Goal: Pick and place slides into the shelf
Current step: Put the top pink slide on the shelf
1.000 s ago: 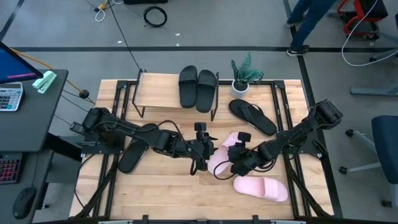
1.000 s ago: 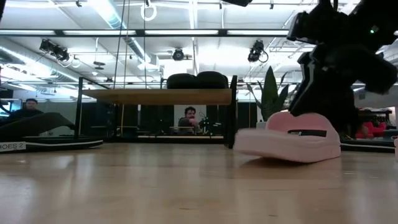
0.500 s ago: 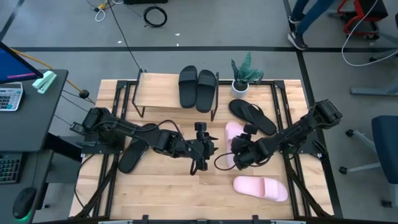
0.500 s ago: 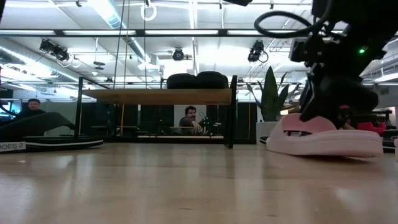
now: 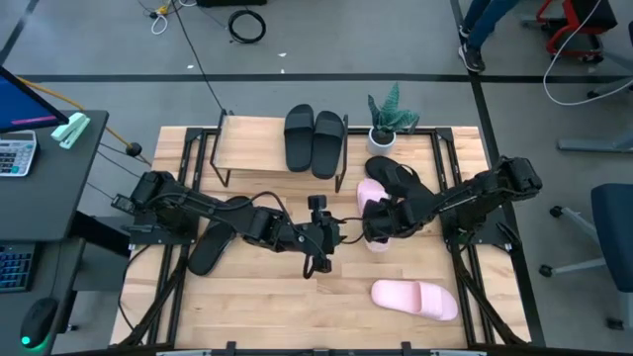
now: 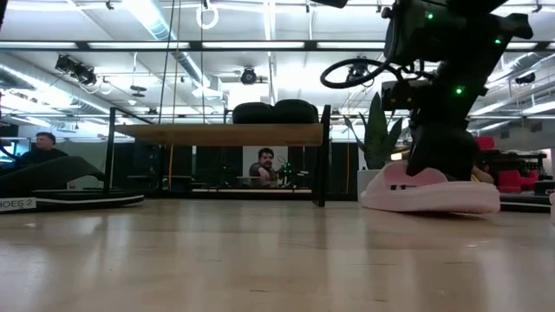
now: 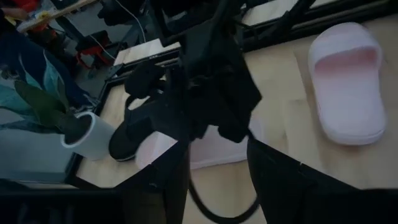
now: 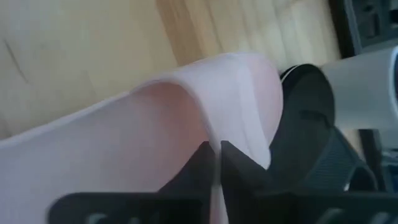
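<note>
Pink slide [image 5: 371,196]: on the surface just right of the shelf [image 5: 259,144], long axis toward its front, strap pinched in the right gripper [image 5: 384,220] fingers, closed thin. Left gripper [image 5: 318,259]: fingers parted, empty, nearby. Second pink slide [image 5: 415,299] lies nearer the front edge; room beyond, people seated.

place: robotics lab | cues: office chair [image 5: 611,247], floor cables [image 5: 246,24], ceiling strip lights [image 6: 260,45]

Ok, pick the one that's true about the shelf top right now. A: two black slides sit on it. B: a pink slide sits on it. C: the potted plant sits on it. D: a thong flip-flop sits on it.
A: the high view shows two black slides side by side on the shelf, nothing else on its top board.
</note>
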